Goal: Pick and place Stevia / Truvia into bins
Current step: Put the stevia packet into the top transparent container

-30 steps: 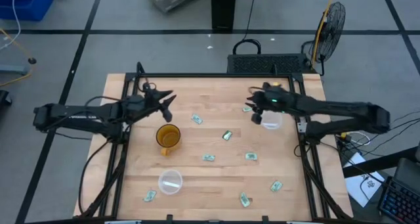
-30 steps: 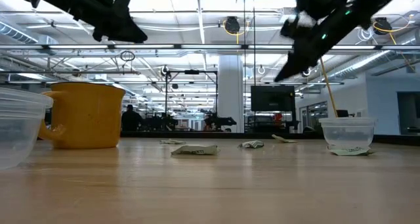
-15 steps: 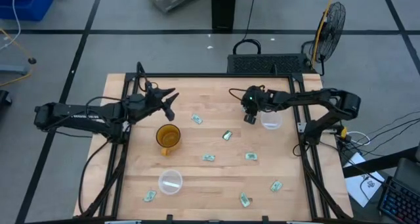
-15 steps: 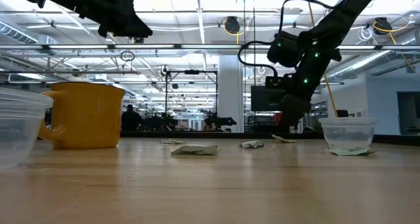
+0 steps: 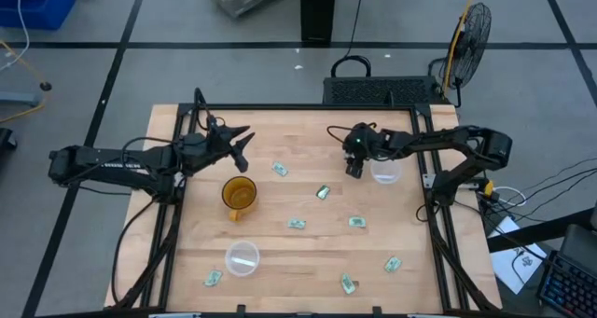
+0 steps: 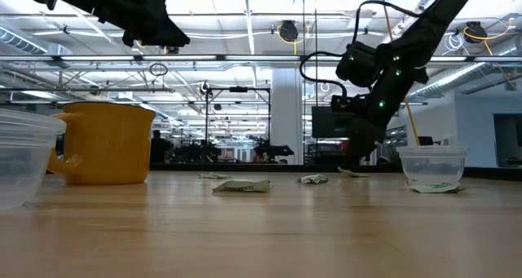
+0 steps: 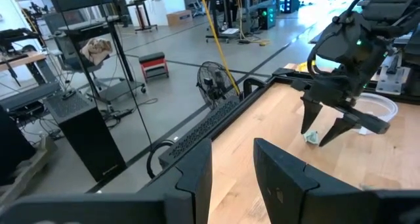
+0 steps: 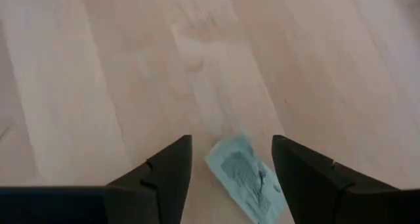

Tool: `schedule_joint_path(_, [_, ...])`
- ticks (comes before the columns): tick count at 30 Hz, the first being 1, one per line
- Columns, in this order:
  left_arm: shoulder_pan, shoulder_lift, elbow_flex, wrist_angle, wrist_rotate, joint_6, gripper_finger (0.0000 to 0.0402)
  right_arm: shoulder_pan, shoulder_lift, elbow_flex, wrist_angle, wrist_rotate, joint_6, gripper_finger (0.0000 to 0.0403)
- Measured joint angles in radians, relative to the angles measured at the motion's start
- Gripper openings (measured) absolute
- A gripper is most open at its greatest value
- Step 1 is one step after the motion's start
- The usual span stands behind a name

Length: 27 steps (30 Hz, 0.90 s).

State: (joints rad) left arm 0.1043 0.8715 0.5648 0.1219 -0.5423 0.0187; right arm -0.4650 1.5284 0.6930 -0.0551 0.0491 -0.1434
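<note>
Right gripper (image 8: 230,178): fingers spread, straddling a Stevia packet (image 8: 244,177) lying flat on the table (image 5: 308,253), beside the right bin (image 5: 385,172). Risk: fingers closing above the thin paper, missing it. Left gripper (image 5: 238,146): spread, hovering idle.

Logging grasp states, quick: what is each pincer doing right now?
Left pincer: open, holding nothing, raised above the table's far left.
Right pincer: open, lowered astride a Stevia packet beside the clear cup; not gripped yet.
</note>
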Motion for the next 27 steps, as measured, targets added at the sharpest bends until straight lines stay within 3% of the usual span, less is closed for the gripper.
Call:
schedule_joint_path(10, [0.000,0.000,0.000,-0.008,0.001,-0.001,0.0118,-0.048,0.005,-0.049,0.042,0.005,0.015,0.0172])
schedule_joint_path(15, [0.000,0.000,0.000,-0.010,0.001,-0.001,0.0118,-0.048,0.005,-0.058,0.042,0.000,0.027,0.0124])
schedule_joint_path(23, [0.000,0.000,0.000,-0.025,0.001,-0.001,0.0118,-0.048,0.005,-0.058,0.042,0.001,0.027,0.0010])
schedule_joint_path(27, [0.000,0.000,0.000,-0.025,0.001,-0.001,0.0118,-0.028,0.002,-0.060,0.074,0.006,0.050,0.0011])
